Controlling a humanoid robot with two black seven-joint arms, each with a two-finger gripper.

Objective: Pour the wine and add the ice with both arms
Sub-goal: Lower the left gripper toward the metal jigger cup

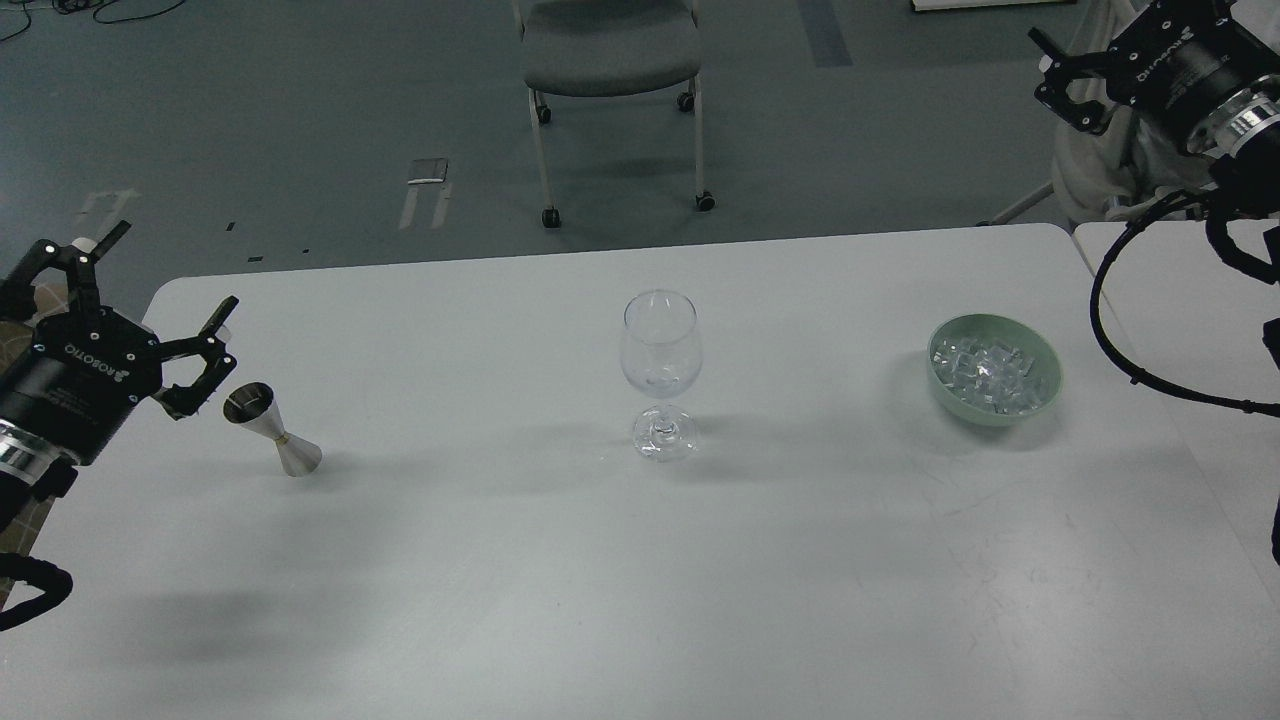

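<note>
A clear wine glass (660, 365) stands upright at the table's middle. A small steel jigger (272, 432) stands at the left. I cannot make out any wine in it or in the glass. The ice (990, 372) is a heap of small clear cubes in a pale green bowl (1040, 400) at the right. My left gripper (152, 292) is open and empty, well above and left of the jigger and apart from it. My right gripper (1062, 75) is high at the top right, beyond the table, with its fingers spread and nothing in them.
The white table (560, 580) has bare surface in front of the glass. A grey wheeled chair (610, 50) stands beyond the far edge. A second table (1180, 320) adjoins on the right, under my right arm's cable loop (1100, 330).
</note>
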